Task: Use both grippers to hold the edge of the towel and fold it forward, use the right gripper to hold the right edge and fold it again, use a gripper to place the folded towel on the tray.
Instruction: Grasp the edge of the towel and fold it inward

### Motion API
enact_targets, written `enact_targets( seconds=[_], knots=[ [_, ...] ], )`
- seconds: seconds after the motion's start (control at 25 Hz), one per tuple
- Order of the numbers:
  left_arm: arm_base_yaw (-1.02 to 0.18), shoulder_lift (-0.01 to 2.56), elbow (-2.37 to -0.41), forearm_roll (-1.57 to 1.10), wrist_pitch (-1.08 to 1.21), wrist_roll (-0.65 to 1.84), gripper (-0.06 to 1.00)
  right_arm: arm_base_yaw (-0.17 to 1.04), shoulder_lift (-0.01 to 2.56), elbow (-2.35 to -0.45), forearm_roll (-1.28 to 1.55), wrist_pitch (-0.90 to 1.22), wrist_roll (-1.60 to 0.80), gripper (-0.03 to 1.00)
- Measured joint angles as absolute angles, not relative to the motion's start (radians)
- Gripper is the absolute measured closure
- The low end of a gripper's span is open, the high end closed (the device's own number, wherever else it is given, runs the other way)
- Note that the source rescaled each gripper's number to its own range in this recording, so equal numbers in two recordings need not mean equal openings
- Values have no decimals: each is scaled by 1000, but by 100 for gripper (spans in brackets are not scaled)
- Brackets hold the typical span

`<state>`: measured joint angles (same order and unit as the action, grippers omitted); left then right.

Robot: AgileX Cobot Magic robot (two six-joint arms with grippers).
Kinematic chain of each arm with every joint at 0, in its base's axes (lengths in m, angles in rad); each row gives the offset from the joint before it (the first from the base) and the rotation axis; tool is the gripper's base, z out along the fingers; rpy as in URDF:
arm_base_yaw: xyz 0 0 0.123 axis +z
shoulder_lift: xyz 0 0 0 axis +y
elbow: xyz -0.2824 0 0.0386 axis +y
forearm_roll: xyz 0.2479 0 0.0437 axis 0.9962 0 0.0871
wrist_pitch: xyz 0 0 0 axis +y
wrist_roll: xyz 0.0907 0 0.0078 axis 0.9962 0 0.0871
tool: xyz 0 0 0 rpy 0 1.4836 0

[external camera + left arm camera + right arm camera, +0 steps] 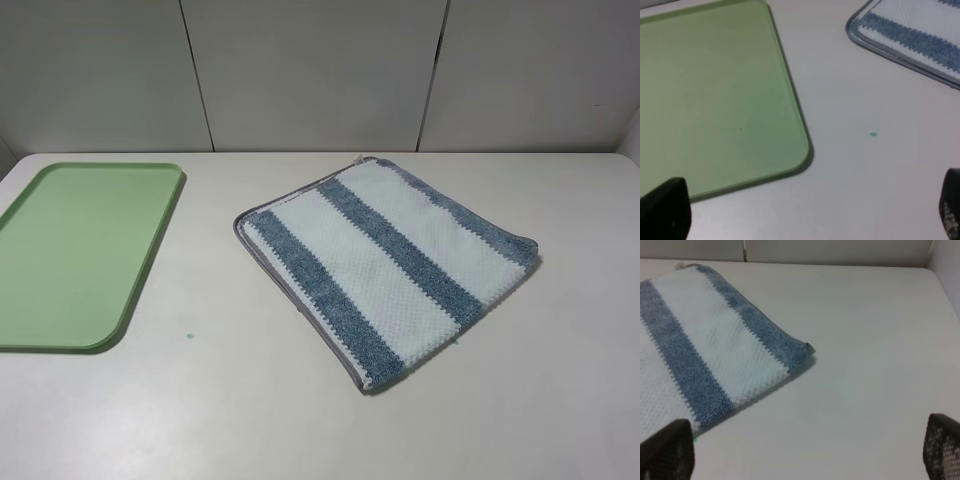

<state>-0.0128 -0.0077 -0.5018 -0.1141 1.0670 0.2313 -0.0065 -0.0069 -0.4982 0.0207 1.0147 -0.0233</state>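
Observation:
The blue and white striped towel (388, 262) lies flat on the white table, turned at an angle, right of centre. Its grey hem edge (290, 296) runs along the front-left side. The light-green tray (80, 250) sits at the left with nothing on it. Neither arm appears in the exterior high view. In the left wrist view my left gripper (810, 212) stands open, its fingertips (665, 207) above the tray's (715, 90) near corner, with the towel's corner (910, 35) farther off. My right gripper (805, 452) is open above bare table beside the towel's right corner (715, 350).
A small green speck (187, 336) marks the table between tray and towel. Grey wall panels (320, 70) close off the back. The table's right edge (945, 285) meets a wall.

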Motion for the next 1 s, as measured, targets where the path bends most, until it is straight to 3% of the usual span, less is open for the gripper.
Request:
enact_targets(
  seconds=[1.0],
  knots=[
    [-13, -8, -502, -114, 1067, 231, -6, -6, -7, -498, 58, 1015, -23, -3]
  ],
)
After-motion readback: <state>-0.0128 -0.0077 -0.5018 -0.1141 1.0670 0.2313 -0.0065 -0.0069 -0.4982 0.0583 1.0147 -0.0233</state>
